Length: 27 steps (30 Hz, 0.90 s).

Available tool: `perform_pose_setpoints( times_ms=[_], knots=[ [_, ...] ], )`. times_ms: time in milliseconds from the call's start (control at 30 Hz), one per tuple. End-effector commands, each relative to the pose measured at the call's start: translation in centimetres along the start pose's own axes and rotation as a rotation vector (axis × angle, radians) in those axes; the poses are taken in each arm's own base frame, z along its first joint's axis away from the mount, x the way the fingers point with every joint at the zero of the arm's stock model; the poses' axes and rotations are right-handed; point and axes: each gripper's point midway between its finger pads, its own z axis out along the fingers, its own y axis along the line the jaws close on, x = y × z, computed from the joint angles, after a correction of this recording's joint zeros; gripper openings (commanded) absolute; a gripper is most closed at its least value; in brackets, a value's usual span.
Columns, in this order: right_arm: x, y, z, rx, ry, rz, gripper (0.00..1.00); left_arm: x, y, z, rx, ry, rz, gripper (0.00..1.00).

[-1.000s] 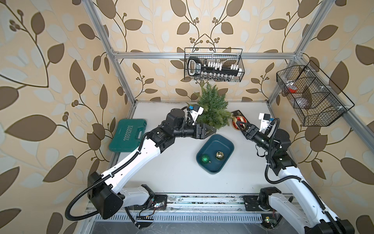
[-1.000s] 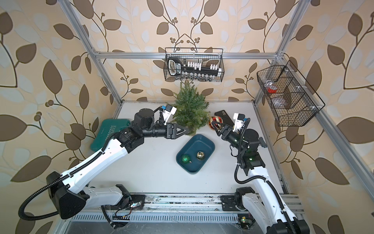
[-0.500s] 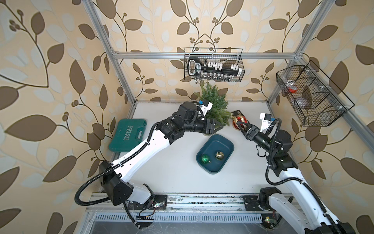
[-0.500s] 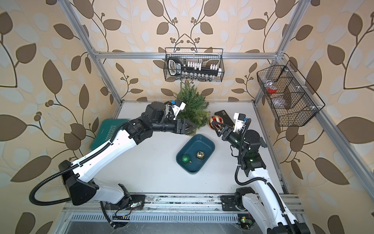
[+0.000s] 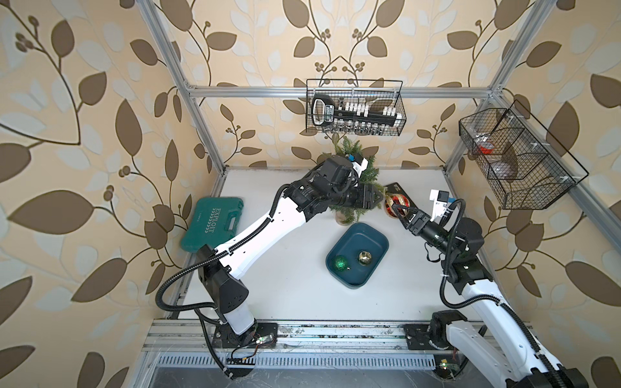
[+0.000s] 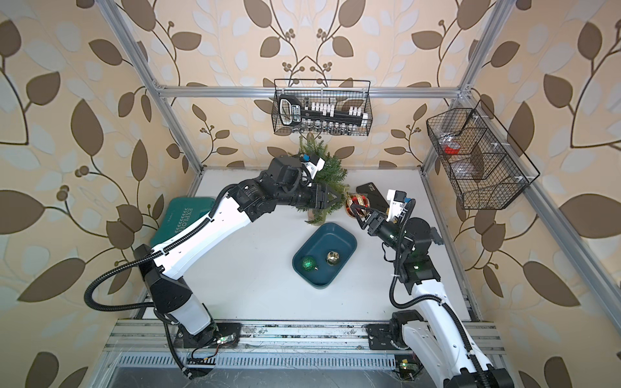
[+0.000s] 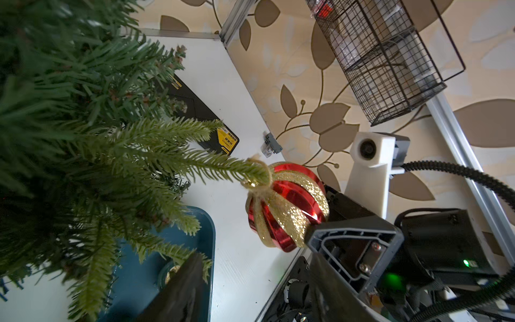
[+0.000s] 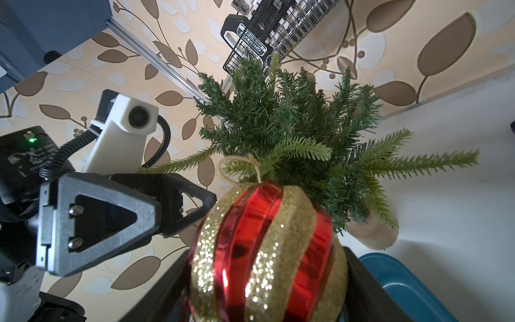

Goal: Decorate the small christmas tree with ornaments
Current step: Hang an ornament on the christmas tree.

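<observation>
Green plastic tool case point(image 5: 212, 223) at the table's left edge reads "EXPLOIT" in white, the only text I can read. Black flat box point(image 7: 206, 120) right of the tree has a yellow label, print too small. Label on the socket set point(image 5: 356, 112) in the back wire basket point(image 5: 353, 80) isn't legible.

Small christmas tree point(image 6: 327, 168) stands upright on its beige base point(image 8: 370, 231) near the back wall. Long axis vertical, tip up toward that basket.

Red-and-gold ribbed ball point(image 7: 287, 206) is held in the air just right of the tree. Cap end & twine loop point(image 7: 256, 172) point at the tree, w/ the loop at the tip of a pale branch. Ribs run lengthwise, away from the tree. Right gripper point(image 5: 396, 210) has its fingers clamped on the ball's far end.

Left gripper point(image 5: 381, 199) reaches across the tree's front. Its fingers point(image 8: 147, 212) are partly apart, closed on nothing I can see, tips just beside the ball.

Green glitter ball point(image 5: 341, 263) & gold ball point(image 5: 364, 257) lie apart in the teal tray point(image 5: 359, 235), in front of the tree.
</observation>
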Motion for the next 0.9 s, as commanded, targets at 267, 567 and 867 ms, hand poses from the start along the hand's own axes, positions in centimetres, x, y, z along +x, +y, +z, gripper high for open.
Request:
perform_pose_setpoints(
  times_ms=[267, 567, 867],
  knots=[
    [0.1, 0.9, -0.2, -0.043, 0.000, -0.010, 0.66, -2.3, -1.1, 0.7, -0.086, -0.108, 0.072, 0.64],
    [0.2, 1.1, -0.4, -0.051, 0.001, -0.014, 0.66, -3.7, -2.2, 0.6, -0.189, -0.231, 0.164, 0.60],
    [0.4, 1.1, -0.5, -0.055, 0.003, -0.011, 0.66, -4.0, -1.5, 2.3, -0.233, -0.238, 0.176, 0.55]
  ],
)
